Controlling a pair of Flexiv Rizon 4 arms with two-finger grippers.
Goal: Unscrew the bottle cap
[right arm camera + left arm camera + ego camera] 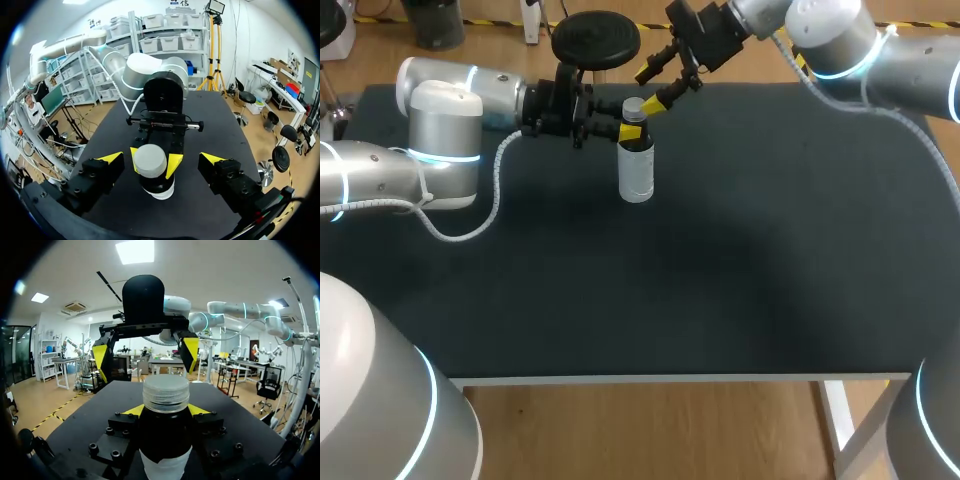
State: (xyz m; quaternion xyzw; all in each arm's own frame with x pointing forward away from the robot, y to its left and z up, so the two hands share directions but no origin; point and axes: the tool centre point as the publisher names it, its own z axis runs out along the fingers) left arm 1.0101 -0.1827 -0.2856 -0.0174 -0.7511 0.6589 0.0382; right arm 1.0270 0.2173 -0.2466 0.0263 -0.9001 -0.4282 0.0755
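My left gripper was clamped on the bottle, with one yellow tip on each side of its dark shoulder, just under the pale cap. The bottle stood upright on the black table, toward the far edge and a little left of the middle. Only the head view showed its whole white lower body and its footing. My right gripper hung over the cap with its fingers spread wide. The right wrist view showed both clear of the cap. In the head view one tip seemed just beside it.
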